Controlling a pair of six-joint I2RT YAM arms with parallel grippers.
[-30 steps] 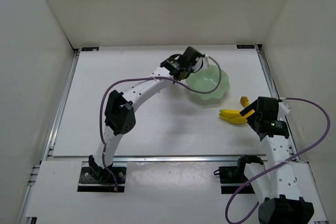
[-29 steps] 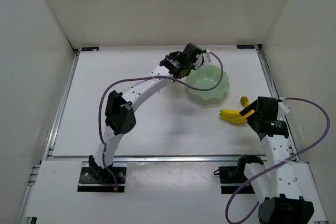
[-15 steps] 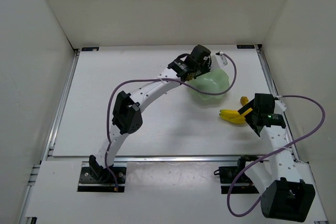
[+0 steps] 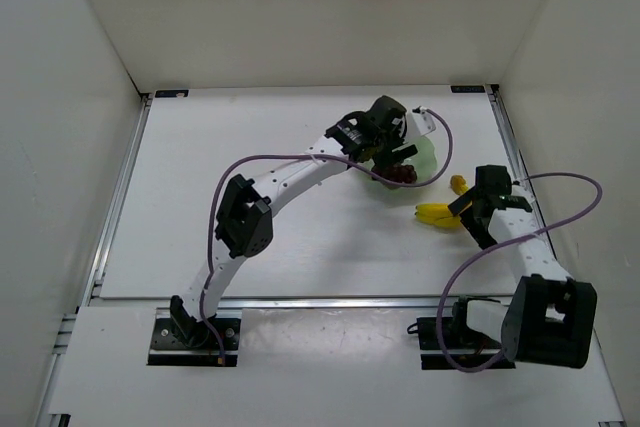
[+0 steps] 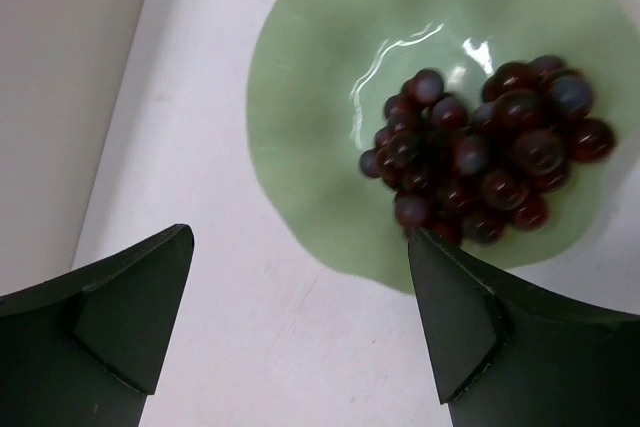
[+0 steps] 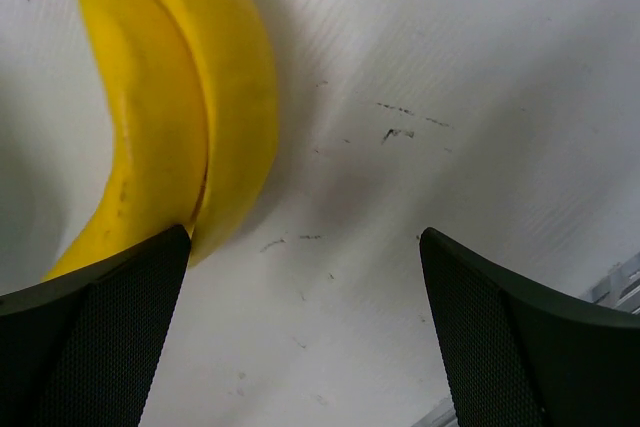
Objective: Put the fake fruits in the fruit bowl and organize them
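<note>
the right gripper [image 6: 305, 252], spread and empty, is just beside the curved yellow bananas [image 6: 190, 97] on the white table [image 4: 250, 147] and should, i think, centre over them before closing; farther, the spread left gripper [image 5: 300, 237] hangs above dark red-purple grapes [image 5: 480, 162] inside the pale green wavy bowl [image 5: 300, 77].

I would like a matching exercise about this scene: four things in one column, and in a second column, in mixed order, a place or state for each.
Column one:
1. cluster of dark red-purple grapes
2. bunch of curved yellow bananas
3. pale translucent green bowl with a wavy rim
4. left claw

Column two:
A. open, above the bowl's edge
B. on the white table, beside the bowl
C. holds one fruit
D. inside the bowl

Pairs: 1-D, 2-B, 3-C, 4-A.
</note>
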